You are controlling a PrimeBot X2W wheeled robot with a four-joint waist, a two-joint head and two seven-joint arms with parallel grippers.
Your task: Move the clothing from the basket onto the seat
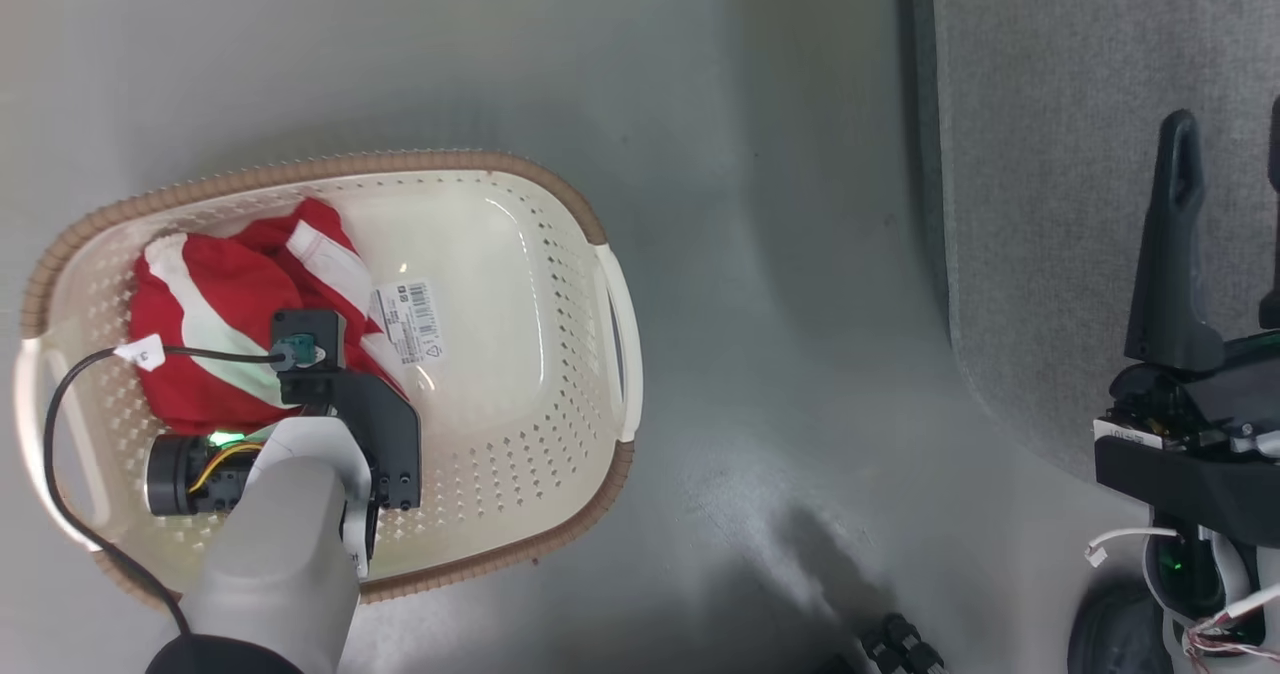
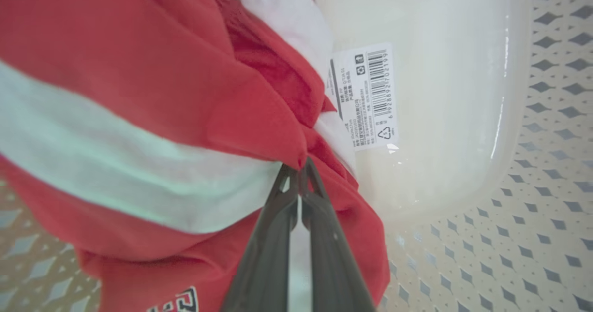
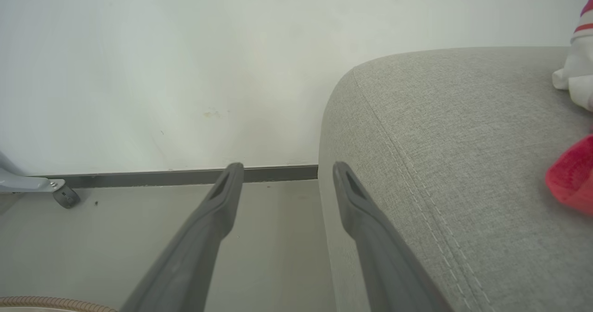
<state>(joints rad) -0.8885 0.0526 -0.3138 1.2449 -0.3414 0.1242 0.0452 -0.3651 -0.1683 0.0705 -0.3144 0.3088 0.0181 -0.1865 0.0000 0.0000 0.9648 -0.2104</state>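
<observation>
Glossy grey floor (image 1: 780, 254) took up the middle of the head view. The large grey fabric upholstered sofa (image 1: 1080, 154) was at the upper right, and the oval cream-white perforated plastic laundry basket with a brown braided-look rim (image 1: 560, 354) was at the left. Bunched in the left half of that basket lay the red sports garment with white stripes (image 1: 200, 304). Its right edge overlapped a white barcode sticker (image 1: 410, 324) on the basket floor. The pale left forearm (image 1: 290, 544) reached in from the lower left of the frame.

In the left wrist view the left jaws were closed tight. Their dark fingers (image 2: 264, 256) met at the tips on a fold of the red garment (image 2: 162, 71) at frame centre. The sticker (image 2: 370, 94) sat to the upper right, with the basket's perforated wall (image 2: 533, 219) at the right.

The right jaws stood wide open and held nothing. In the right wrist view one finger (image 3: 199, 247) showed against the floor (image 3: 278, 256) and the other against the sofa's rounded edge (image 3: 440, 140), below a white wall (image 3: 185, 62). At the right edge of that frame another red piece of cloth (image 3: 572, 177) lay on the sofa. Near it was a white item with red stripes (image 3: 579, 66), cut off by the frame.
</observation>
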